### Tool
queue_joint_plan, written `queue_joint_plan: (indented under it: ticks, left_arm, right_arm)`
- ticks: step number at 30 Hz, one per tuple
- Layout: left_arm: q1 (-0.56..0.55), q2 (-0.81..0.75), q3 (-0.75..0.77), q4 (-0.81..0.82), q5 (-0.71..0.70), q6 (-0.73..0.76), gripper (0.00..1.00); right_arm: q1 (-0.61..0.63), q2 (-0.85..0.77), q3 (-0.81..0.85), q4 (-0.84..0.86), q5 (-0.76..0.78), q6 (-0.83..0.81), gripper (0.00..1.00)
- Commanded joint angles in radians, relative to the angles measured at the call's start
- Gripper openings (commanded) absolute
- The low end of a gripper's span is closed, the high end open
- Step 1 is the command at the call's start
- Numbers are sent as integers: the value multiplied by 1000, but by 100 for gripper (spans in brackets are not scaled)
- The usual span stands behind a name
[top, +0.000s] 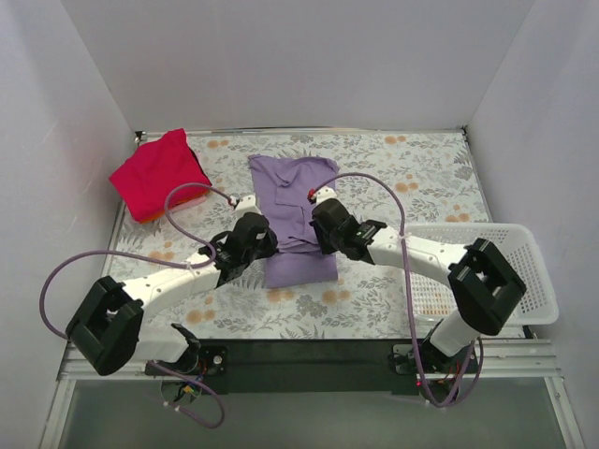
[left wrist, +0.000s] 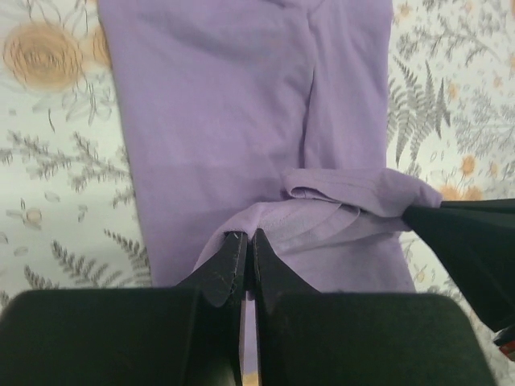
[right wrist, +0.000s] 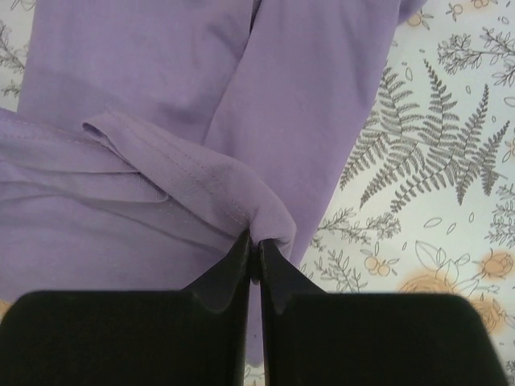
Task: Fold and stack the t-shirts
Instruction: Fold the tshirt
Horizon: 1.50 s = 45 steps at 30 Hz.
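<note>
you have the lavender t-shirt (top: 298, 182) lying mid-table (top: 421, 168), long axis running near to far; left gripper (left wrist: 246, 245) and right gripper (right wrist: 254, 245) each pinch its raised stitched edge, jaws pressed together; carry both straight toward the far end

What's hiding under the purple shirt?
The lavender t-shirt lies on the flowery table cover, which shows around it. The left gripper and right gripper each pinch a lifted fold of it. The patch right under the cloth is covered.
</note>
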Motion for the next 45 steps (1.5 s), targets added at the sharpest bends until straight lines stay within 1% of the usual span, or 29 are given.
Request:
queue_joint_plan:
  ticks: [1,5,8,9,13,20,21,22,23,24,25,26,27,28,29,31,33,35,36,40,41,42,45]
  left_arm:
    - [70,46,71,62,67,103,0]
    - [114,142,119,80,103,135,0]
    - [140,185,142,88,110,150,0]
    - [147,196,149,115,117,155,0]
    - [179,284,200,129,143,166,0]
    - [196,390,273,126,117,176,0]
    - [199,399,284,125,118,172,5]
    - [206,410,293,123,118,170,18]
    - [209,414,306,120,103,167,47]
    - [210,417,333,114,88,164,56]
    - [215,420,350,100,74,160,63]
    - [218,420,367,99,57,160,79]
    - [224,420,404,71,34,160,83]
    - [238,416,418,53,28,160,86]
    - [244,416,431,45,22,160,87]
    - [250,399,453,33,5,161,88]
    - [250,379,433,52,29,166,89]
    - [236,358,374,89,60,170,89]
    - [227,354,357,117,60,170,90]
    - [200,354,268,105,55,149,90]
    - [198,345,219,105,52,140,90]
    - [196,333,194,106,51,127,90]
    - [196,269,113,109,52,117,90]
  right_arm:
    - [-40,49,81,40,-35,-63,1]
    - [-78,86,132,40,-47,-83,1]
    - [-107,119,174,40,-62,-103,1]
    - [-118,138,186,38,-67,-109,1]
    - [-136,184,232,38,-75,-129,1]
    - [-184,259,296,38,-113,-147,1]
    - [-191,273,321,35,-122,-149,1]
    - [-196,282,336,29,-133,-147,6]
    - [-205,290,355,20,-135,-147,14]
    - [-210,291,370,18,-135,-149,25]
    - [-214,291,402,15,-127,-150,46]
    - [-227,291,419,5,-122,-150,57]
    - [-231,287,436,-5,-121,-152,63]
    - [-237,282,468,-15,-110,-155,72]
    - [-244,278,476,-32,-101,-157,76]
    - [-248,246,473,-38,-69,-166,81]
    - [-248,201,429,-37,-73,-172,81]
    - [-248,172,383,-25,-90,-161,80]
    - [-247,144,323,-12,-101,-147,80]
    - [-247,91,168,34,-168,-103,78]
    - [-245,65,143,49,-171,-97,78]
    - [-245,48,87,57,-173,-80,77]
    - [-239,-34,5,93,-191,-61,77]
